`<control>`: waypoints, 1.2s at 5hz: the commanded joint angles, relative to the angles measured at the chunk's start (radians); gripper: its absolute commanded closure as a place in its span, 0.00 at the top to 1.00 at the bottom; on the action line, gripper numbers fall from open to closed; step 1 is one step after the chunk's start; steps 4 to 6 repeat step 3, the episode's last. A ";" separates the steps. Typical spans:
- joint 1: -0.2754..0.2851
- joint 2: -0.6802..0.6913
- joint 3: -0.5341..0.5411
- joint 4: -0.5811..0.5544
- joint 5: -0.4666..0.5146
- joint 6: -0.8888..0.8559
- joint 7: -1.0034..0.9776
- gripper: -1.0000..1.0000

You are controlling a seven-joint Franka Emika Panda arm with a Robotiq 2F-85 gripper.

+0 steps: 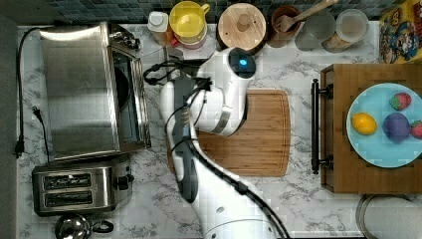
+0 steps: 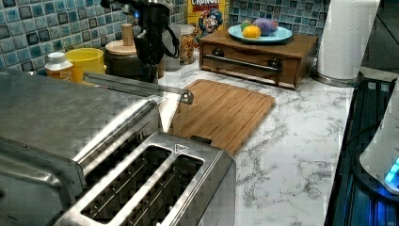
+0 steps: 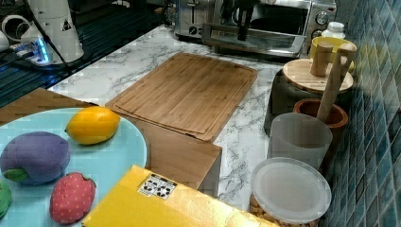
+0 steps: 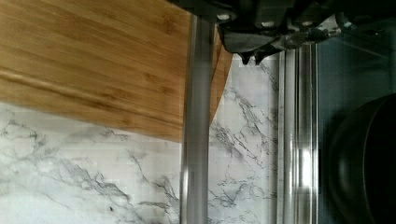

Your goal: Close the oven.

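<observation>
In the top view I see the oven (image 1: 79,89) at the far left of the marble counter (image 1: 298,199), with the two-slot toaster (image 1: 74,189) just beside it. Its glass door (image 1: 132,99) is not shut yet; in the right view the door (image 3: 255,40) hangs partly down and the dark cavity is visible behind it. I judge the closing step is under way. To the right in the top view, my gripper (image 1: 175,54) is near the door's edge, above the cutting board (image 1: 249,134). It is all but closed.

For the next move I think the door must be pushed up and toward the oven until it meets the frame.

The wrist view shows the bar handle (image 4: 196,130) close under the gripper (image 4: 261,49). The left view shows the handle (image 2: 136,84) raised above the counter.
</observation>
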 commanded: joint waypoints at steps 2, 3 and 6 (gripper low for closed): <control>0.309 -0.077 0.199 0.099 -0.414 0.102 0.526 0.00; 0.349 -0.125 0.182 0.146 -0.550 0.048 0.766 0.00; 0.349 -0.125 0.182 0.146 -0.550 0.048 0.766 0.00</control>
